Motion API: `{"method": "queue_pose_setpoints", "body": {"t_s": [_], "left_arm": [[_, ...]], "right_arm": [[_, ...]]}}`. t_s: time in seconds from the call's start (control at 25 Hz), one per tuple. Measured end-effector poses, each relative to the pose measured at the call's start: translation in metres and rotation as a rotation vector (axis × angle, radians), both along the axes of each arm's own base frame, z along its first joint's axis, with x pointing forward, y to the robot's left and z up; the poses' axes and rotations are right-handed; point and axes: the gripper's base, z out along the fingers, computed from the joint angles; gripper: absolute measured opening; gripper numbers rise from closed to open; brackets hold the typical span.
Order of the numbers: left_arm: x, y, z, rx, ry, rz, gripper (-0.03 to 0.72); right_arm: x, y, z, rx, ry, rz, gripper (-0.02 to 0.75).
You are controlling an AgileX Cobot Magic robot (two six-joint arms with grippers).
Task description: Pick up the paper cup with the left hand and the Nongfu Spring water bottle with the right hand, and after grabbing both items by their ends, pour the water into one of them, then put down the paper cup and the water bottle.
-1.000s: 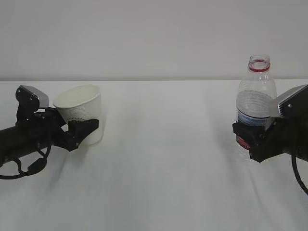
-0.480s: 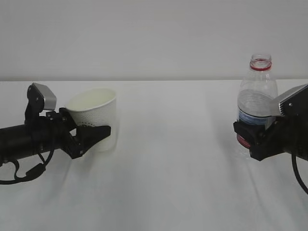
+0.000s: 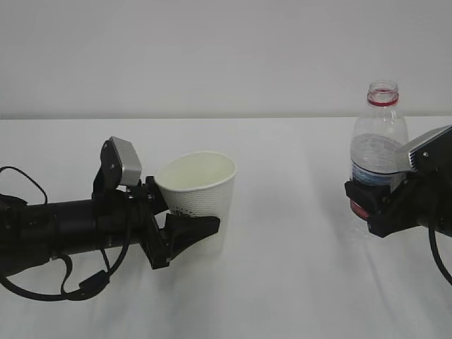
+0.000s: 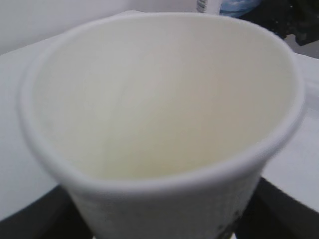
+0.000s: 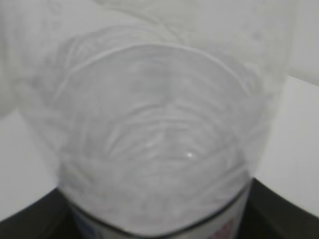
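Count on the white table (image 3: 282, 282): one paper cup (image 3: 201, 187), white outside, cream inside, left of the bottle. One Nongfu Spring water bottle (image 3: 379, 138), clear, red neck ring, uncapped. Two black robot arms, one at the cup, the other at the bottle: left hand (image 3: 189, 236), right hand (image 3: 364, 205).

Paper cup (image 3: 200, 192) in left hand (image 3: 185, 236), now further right.
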Motion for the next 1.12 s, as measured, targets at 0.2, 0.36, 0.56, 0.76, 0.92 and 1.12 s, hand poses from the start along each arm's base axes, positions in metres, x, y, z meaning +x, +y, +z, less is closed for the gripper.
{"method": "queue_pose_setpoints", "body": {"t_s": [0.2,0.36,0.56,0.76,0.92,1.12], "left_arm": [[-0.01,-0.015,0.0,-0.001,0.002,-0.044,0.537],[-0.019,-0.028,0.0,0.005,0.001,-0.092,0.537],[-0.021,-0.048,0.003,0.04,-0.028,-0.141,0.537],[-0.021,-0.064,0.008,0.04,-0.039,-0.169,0.537],[-0.023,-0.071,0.008,0.052,-0.038,-0.182,0.537],[-0.031,-0.077,0.005,0.085,-0.03,-0.204,0.537]], "right_arm": [[-0.002,0.001,0.006,-0.003,-0.008,0.014,0.484],[-0.009,0.0,0.019,-0.007,-0.025,0.003,0.484],[-0.026,-0.002,0.029,-0.038,-0.027,-0.008,0.484],[-0.031,-0.004,0.035,-0.058,-0.033,-0.015,0.484],[-0.033,-0.004,0.041,-0.075,-0.043,-0.019,0.484],[-0.035,-0.005,0.043,-0.131,-0.067,0.0,0.484]]}}
